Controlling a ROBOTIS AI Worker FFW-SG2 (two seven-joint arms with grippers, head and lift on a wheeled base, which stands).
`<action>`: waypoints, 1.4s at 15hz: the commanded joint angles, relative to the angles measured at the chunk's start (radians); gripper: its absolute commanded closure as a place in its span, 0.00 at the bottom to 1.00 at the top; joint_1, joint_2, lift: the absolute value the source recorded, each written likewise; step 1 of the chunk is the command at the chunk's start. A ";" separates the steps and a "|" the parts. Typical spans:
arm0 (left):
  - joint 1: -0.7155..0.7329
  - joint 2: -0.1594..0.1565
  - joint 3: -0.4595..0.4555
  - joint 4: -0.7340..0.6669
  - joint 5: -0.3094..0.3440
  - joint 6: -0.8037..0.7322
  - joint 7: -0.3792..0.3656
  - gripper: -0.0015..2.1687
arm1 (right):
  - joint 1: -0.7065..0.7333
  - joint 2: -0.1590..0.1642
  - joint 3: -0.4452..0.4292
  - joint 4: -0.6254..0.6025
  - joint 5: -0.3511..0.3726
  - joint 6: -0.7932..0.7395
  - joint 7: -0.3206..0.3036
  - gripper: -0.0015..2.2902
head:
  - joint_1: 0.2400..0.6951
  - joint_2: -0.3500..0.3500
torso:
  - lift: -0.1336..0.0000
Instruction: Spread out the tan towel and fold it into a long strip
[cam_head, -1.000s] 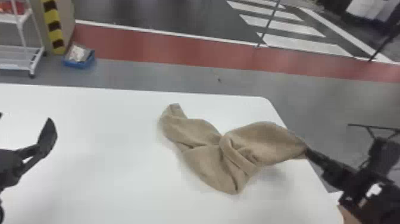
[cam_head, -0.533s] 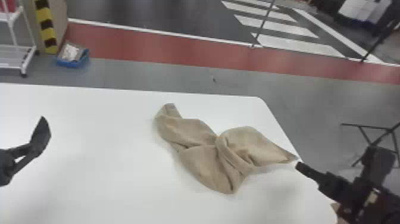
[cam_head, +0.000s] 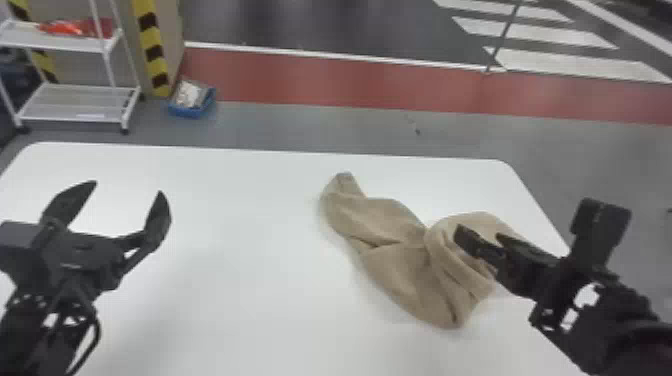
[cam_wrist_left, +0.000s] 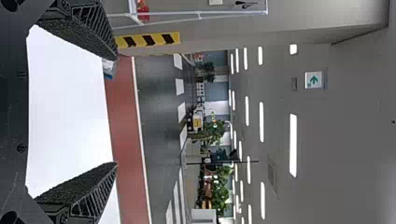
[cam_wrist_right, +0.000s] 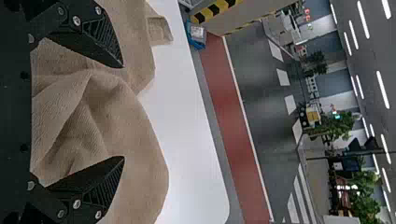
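The tan towel (cam_head: 400, 250) lies bunched and twisted on the right half of the white table (cam_head: 240, 240), one narrow end toward the far edge. My right gripper (cam_head: 477, 237) is over the towel's right part, its fingers apart. In the right wrist view the towel (cam_wrist_right: 107, 107) spreads behind and between the fingers of my right gripper (cam_wrist_right: 123, 112); it is not pinched. At the left of the table my left gripper (cam_head: 127, 187) hangs open, away from the towel; in the left wrist view nothing is between the fingers of my left gripper (cam_wrist_left: 116, 109).
Beyond the table's far edge stand a white shelf rack (cam_head: 75, 102), a yellow-and-black striped post (cam_head: 151, 50) and a blue bin (cam_head: 192, 102) on the floor. Bare tabletop separates the left gripper from the towel.
My right gripper has let go of the towel's right corner and moved left over the towel; that corner has dropped. More of the left gripper has come into the head view.
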 joint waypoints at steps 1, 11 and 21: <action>0.000 0.003 -0.011 0.003 -0.007 0.002 -0.032 0.04 | -0.053 0.003 0.101 0.059 0.065 -0.009 -0.003 0.12 | 1.00 0.29 | 0.07; -0.020 0.020 -0.183 0.033 -0.041 0.002 -0.150 0.04 | -0.078 -0.016 -0.012 0.213 0.027 -0.067 0.027 0.12 | 1.00 0.19 | 0.07; -0.046 0.020 -0.215 0.059 -0.081 0.002 -0.127 0.04 | -0.182 -0.026 0.090 0.282 0.050 -0.037 0.058 0.21 | 1.00 0.10 | 0.07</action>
